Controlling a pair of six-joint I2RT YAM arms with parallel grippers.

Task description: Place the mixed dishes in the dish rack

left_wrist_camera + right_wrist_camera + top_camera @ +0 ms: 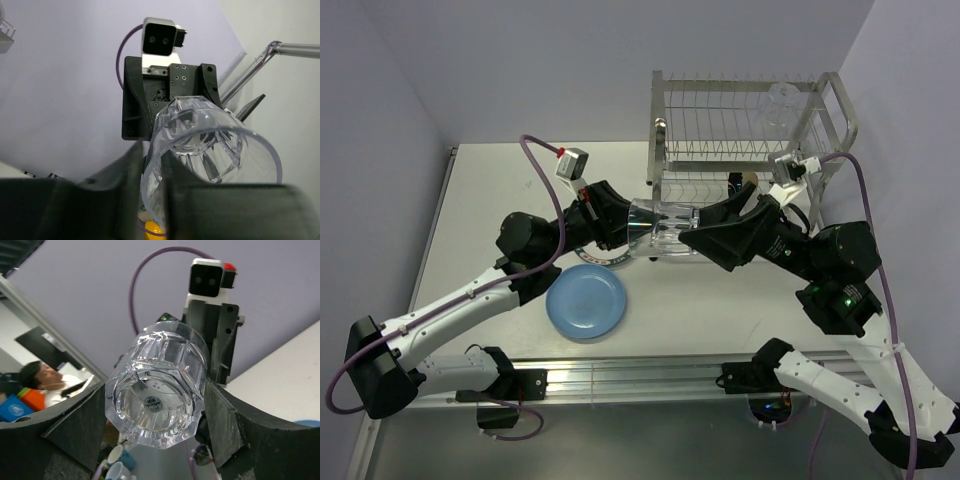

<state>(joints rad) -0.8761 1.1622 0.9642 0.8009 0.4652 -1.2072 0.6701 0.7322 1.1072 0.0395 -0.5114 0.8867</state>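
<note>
Lower centre: light-blue plate point(586, 301) lay flat on table, smooth, glossy. Mid-frame: clear glass point(665, 225) hung horizontal in air; faceted, thick-based, likely slick and brittle, best taken across wall. Left gripper point(617, 226) was releasing rim wall. Right gripper point(705, 235) straddled base, grip unclear. Behind: silver wire dish rack point(750, 130).

white-and-black arms point(450, 305), black hands point(623, 226) point(698, 238), purple cables point(868, 200)
</note>
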